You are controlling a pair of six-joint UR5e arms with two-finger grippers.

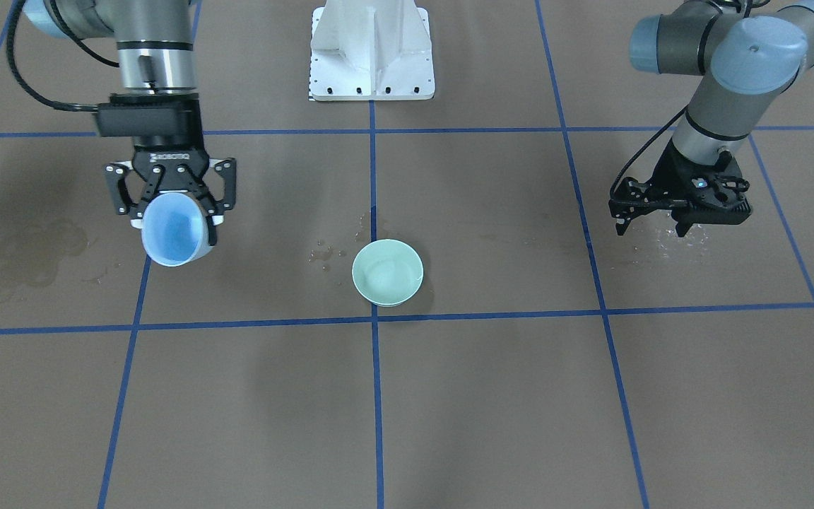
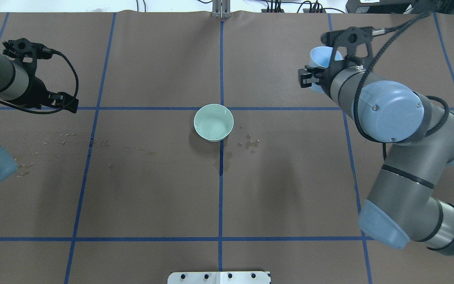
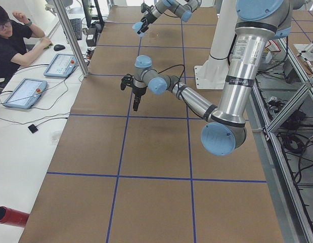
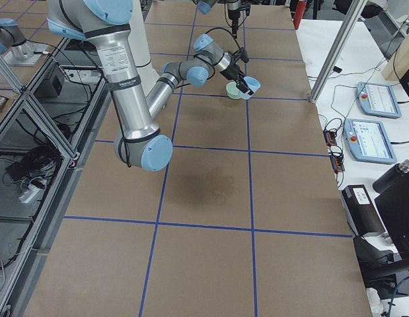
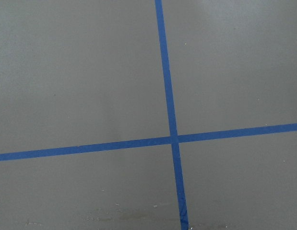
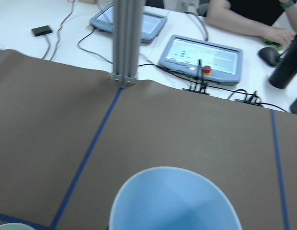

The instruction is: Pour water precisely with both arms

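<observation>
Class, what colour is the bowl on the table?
The bowl is pale mint green, clearest in the overhead view.

Brown table (image 1: 492, 396), blue tape grid (image 1: 377, 396), mint bowl (image 1: 387, 272) at centre, water drops (image 1: 322, 256) nearby

Bright light is shining from above. Soft shadows are lying beside the bowl (image 1: 387, 272). Water drops (image 1: 322, 253) near it are glinting.

Brown table (image 2: 152, 197), blue tape grid (image 2: 220, 197), side desk (image 3: 14, 131)
</observation>
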